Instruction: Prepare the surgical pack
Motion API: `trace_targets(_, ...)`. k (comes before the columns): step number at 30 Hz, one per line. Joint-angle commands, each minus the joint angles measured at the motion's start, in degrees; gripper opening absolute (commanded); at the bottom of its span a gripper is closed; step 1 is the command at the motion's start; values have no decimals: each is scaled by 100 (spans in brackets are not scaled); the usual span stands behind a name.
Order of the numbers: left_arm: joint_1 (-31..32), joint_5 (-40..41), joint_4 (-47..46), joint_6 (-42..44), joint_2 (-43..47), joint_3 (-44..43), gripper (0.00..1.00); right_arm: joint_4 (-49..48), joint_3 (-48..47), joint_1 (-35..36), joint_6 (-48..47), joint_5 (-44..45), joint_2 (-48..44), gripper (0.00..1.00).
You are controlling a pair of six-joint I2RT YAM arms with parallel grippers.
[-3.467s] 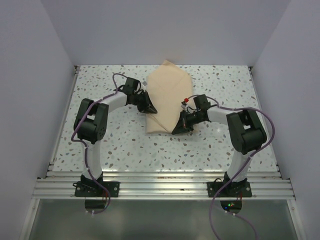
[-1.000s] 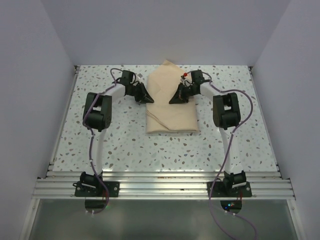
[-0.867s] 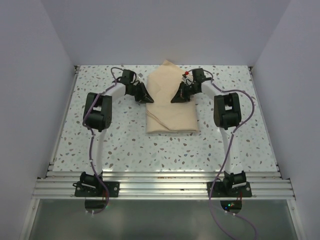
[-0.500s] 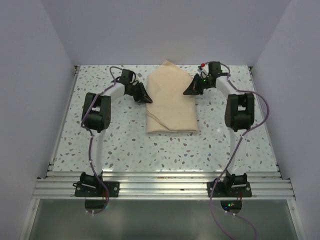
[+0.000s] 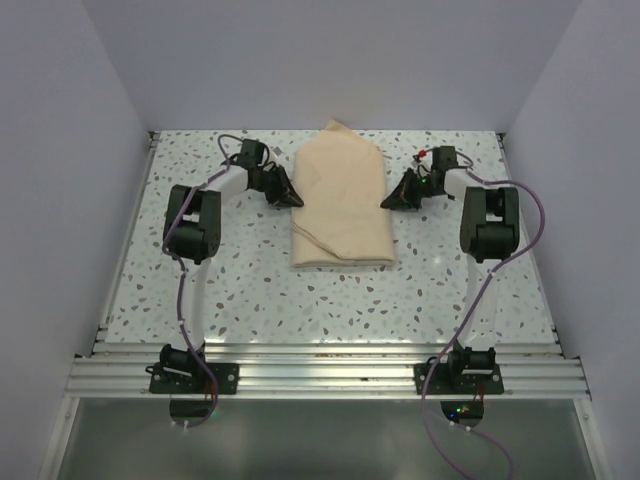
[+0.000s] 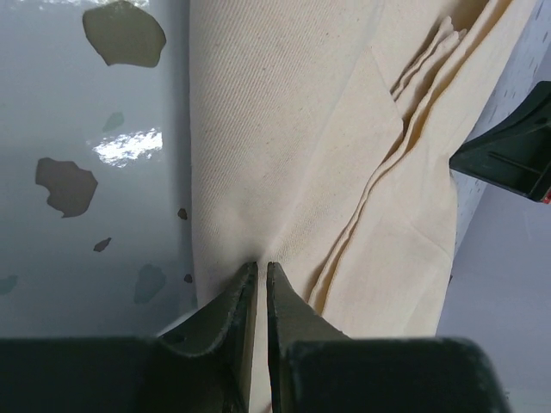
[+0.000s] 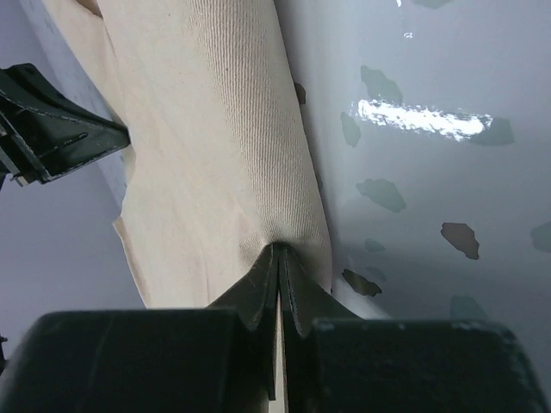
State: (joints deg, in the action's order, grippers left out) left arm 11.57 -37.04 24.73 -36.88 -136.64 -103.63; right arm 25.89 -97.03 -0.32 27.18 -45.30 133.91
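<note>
LEFT GRIPPER [image 6: 261,267]: at left edge of surgical pack [image 5: 342,205], not gripping yet | RIGHT GRIPPER [image 7: 278,249]: shut at right edge, not gripping yet | PACK: folded bundle, mid-table [image 5: 250,280] | STEP: probably side tucking | NEXT: likely fold edges inward together, once gripped.

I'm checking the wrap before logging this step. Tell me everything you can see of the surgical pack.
The surgical pack is a plain tan-beige woven cloth bundle, folded into a long rectangle whose far end tapers to a point. Layered fold edges show at its near left corner. It lies flat on the speckled table, toward the far side. The left gripper is at its left edge, the right gripper at its right edge, neither holding it yet. No contents show.
</note>
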Motion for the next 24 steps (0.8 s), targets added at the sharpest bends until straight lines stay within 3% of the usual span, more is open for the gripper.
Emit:
trace_targets(1, -59, 188, 67, 111, -153, -165, 14, -111, -140, 76, -90, 319, 48, 0)
trace_targets(7, -85, 136, -134, -11, 137, -429, 15, -101, -701, 93, 32, 365, -427, 0)
trace_targets(12, -138, -110, -864, -651, 33, -535, 17, -425, -1212, 216, 480, 48, -59, 0)
trace_targets(18, -199, -199, -1716, -1241, -565, -465, 16, -1620, -747, 216, 1210, -128, 416, 0)
trace_targets(24, -322, -128, -2191, -1575, -899, -473, 16, -2132, -641, 208, 1465, -41, 1023, 0)
